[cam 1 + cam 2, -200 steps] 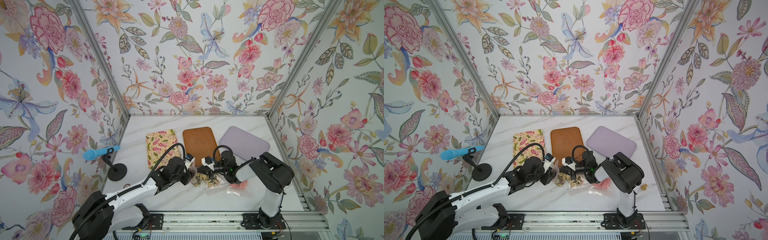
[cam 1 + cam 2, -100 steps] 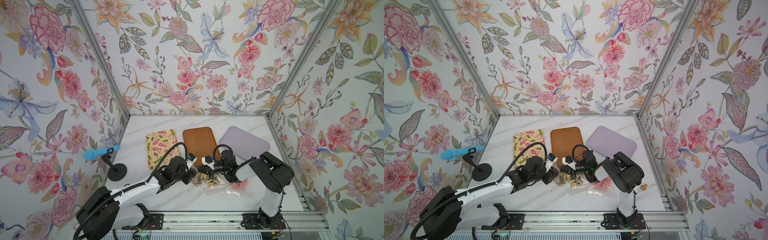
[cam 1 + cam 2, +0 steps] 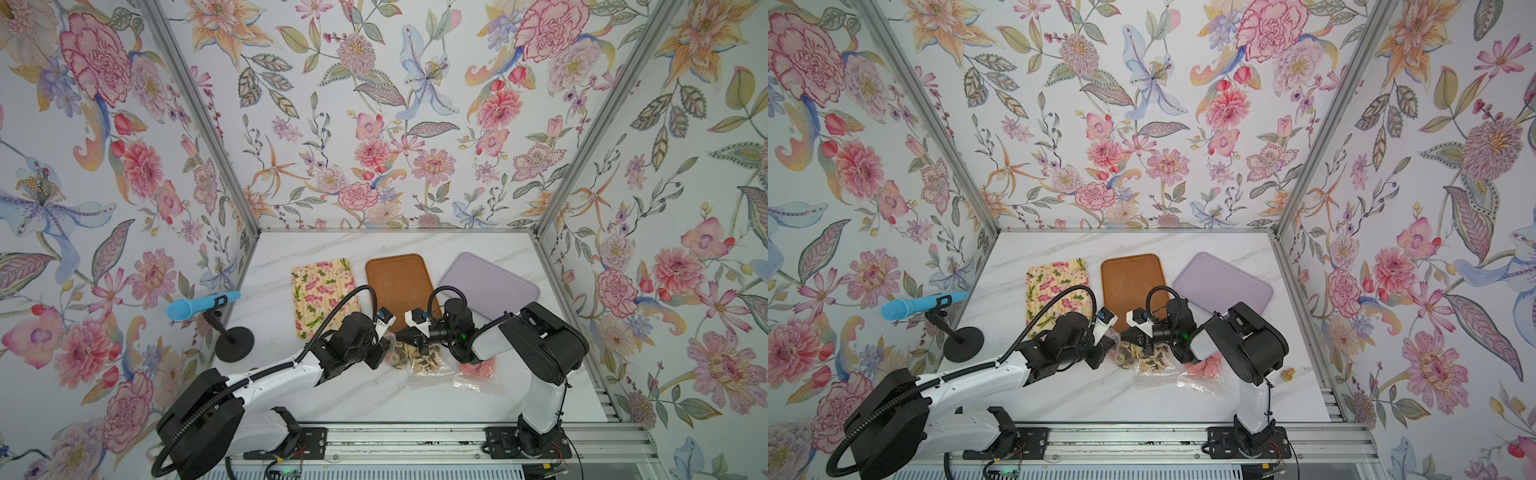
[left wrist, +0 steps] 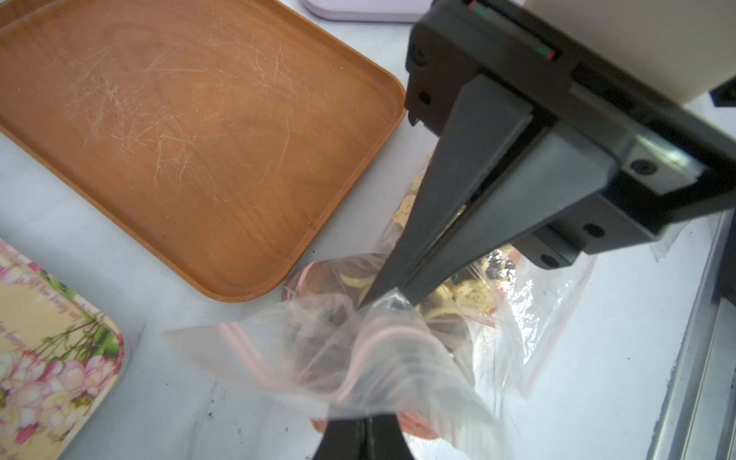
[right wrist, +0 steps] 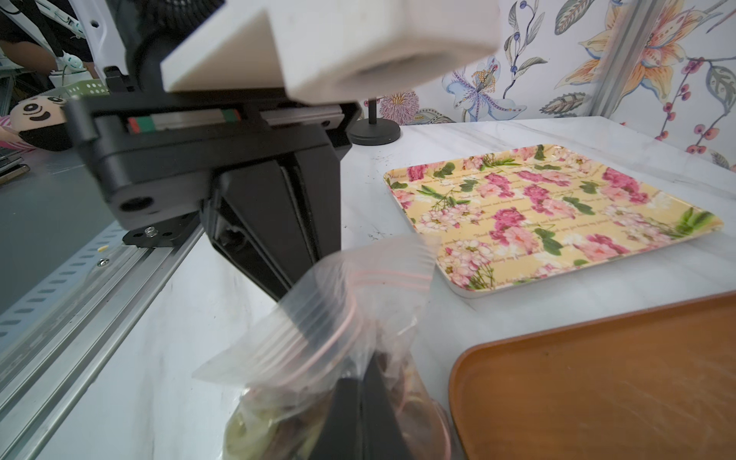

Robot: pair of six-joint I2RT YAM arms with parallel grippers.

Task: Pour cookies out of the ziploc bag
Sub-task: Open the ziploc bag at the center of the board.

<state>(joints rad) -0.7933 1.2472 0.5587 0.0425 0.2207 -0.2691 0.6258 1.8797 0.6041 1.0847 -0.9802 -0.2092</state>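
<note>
Three trays are lying side by side across the far half of the marble table (image 3: 374, 399): a floral tray (image 3: 322, 295), a brown tray (image 3: 397, 282) and a lilac tray (image 3: 494, 286). A blue microphone (image 3: 199, 304) is sitting on a black stand near the left wall, well apart from the work. A small brass object (image 3: 1286, 372) is lying by the right arm's base. Two more clear bags are resting just beside the held one: a star bag (image 3: 428, 365) of beige and dark bits, and a pink bag (image 3: 478, 369) partly tucked under the right arm. Each gripper is blocking much of the other wrist view.

The ziploc bag (image 4: 358, 358) is being held up by its top between the two grippers, just off the brown tray's near corner. The left gripper (image 4: 363, 428) is clenched on the plastic beside the pink zip strip. The right gripper (image 4: 384, 298) is pinching the opposite side of the top, tips together. The mouth seems to be pulled apart between them, though the blurred plastic is making that hard to confirm.

The cookies (image 4: 354, 278), brown, beige and pink rounds and rings, are sitting low in the bag, beneath both sets of fingers. The brown tray is showing a bare, scratched floor, and the floral tray is showing only its pattern.
</note>
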